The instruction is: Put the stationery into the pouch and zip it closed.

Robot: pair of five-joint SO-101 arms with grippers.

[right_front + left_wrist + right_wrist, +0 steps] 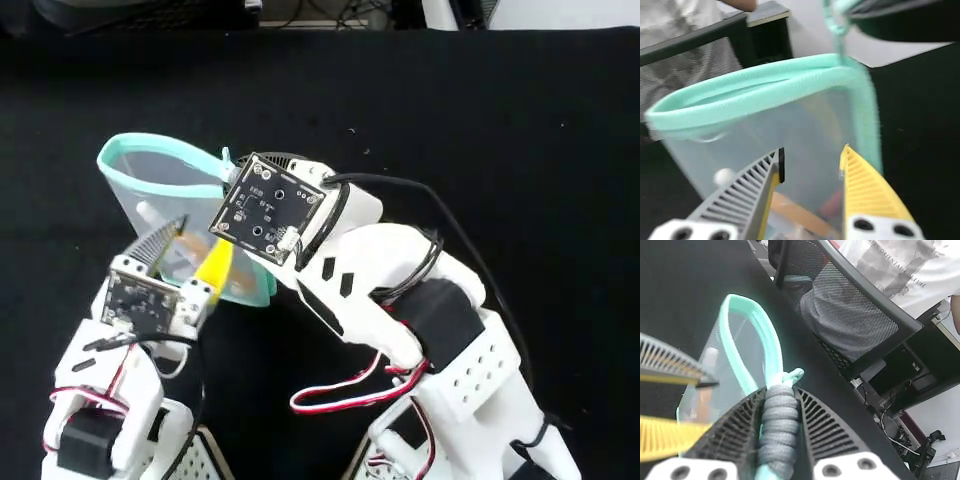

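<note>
A translucent pouch (150, 195) with a mint-green zipper band lies at the left of the black table. Inside it I see a small white item (722, 176) and an orange-brown item (795, 210). My left gripper (205, 232) stands open at the pouch's near end, its grey and yellow fingers apart over the pouch wall (790, 125). My right gripper (780, 392) is at the pouch's right corner, shut on the grey braided zipper pull (780, 425). The mint band (767, 345) curves away from that pull.
Black cloth covers the table (480, 130), with free room to the right and far side. The right arm's white body (420, 320) crosses the middle front. A mesh office chair (850, 315) stands beyond the table edge.
</note>
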